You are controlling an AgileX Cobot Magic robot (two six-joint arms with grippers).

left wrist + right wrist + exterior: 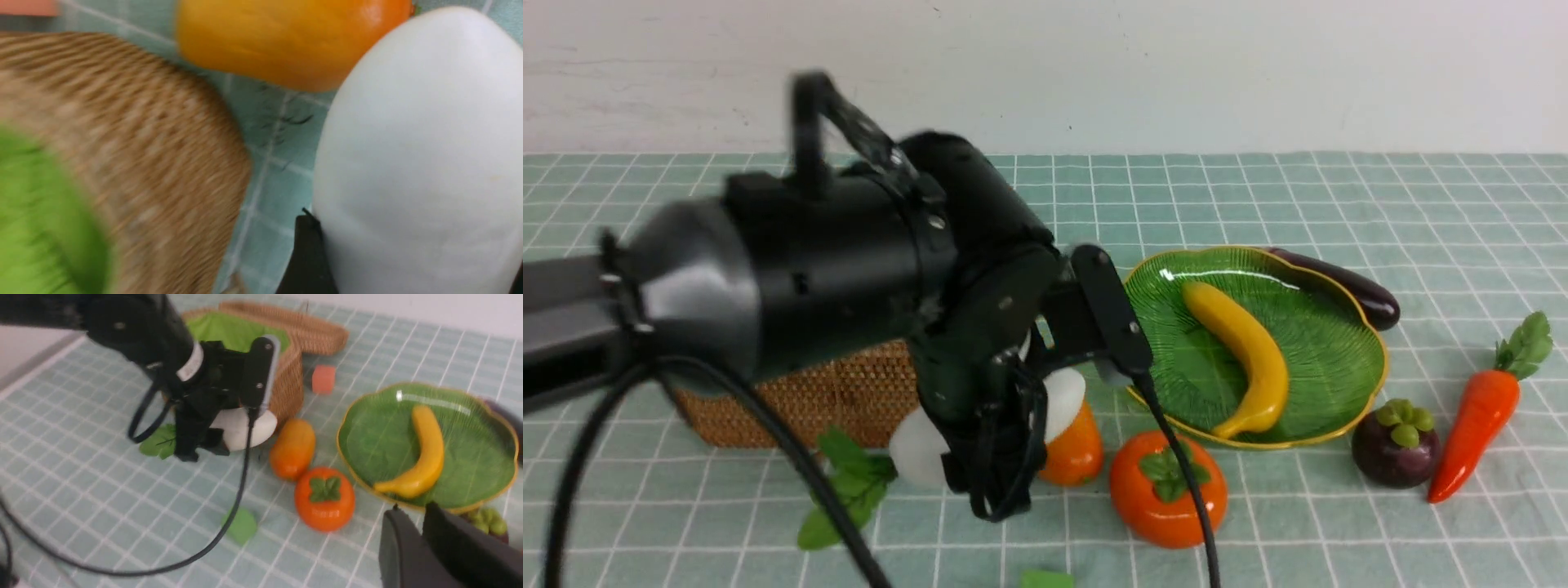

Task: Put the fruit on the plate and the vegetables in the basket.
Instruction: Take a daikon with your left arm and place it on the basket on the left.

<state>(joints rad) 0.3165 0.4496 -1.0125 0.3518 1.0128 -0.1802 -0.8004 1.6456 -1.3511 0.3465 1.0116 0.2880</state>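
Observation:
My left gripper (pixel 992 457) is shut on the white radish (pixel 1066 400), its fingers pressed against both sides of the radish (pixel 416 163). The radish hangs low beside the wicker basket (pixel 833 392), its green leaves (pixel 845 482) hanging above the cloth. The mango (pixel 1078 453) and the persimmon (pixel 1168 490) lie just right of it. The banana (pixel 1250 351) rests on the green plate (pixel 1331 343). The eggplant (pixel 1347 286) lies behind the plate, and the mangosteen (pixel 1395 445) and carrot (pixel 1474 433) lie to its right. My right gripper (pixel 412 509) is partly open and empty, near the plate's front rim.
A small pink cube (pixel 323 379) sits between basket and plate. A small green block (pixel 241 526) lies on the checked cloth near the front. The basket's lid (pixel 294 322) is folded open behind it, showing the green lining (pixel 229 330). The left arm's cable (pixel 1184 482) hangs over the persimmon.

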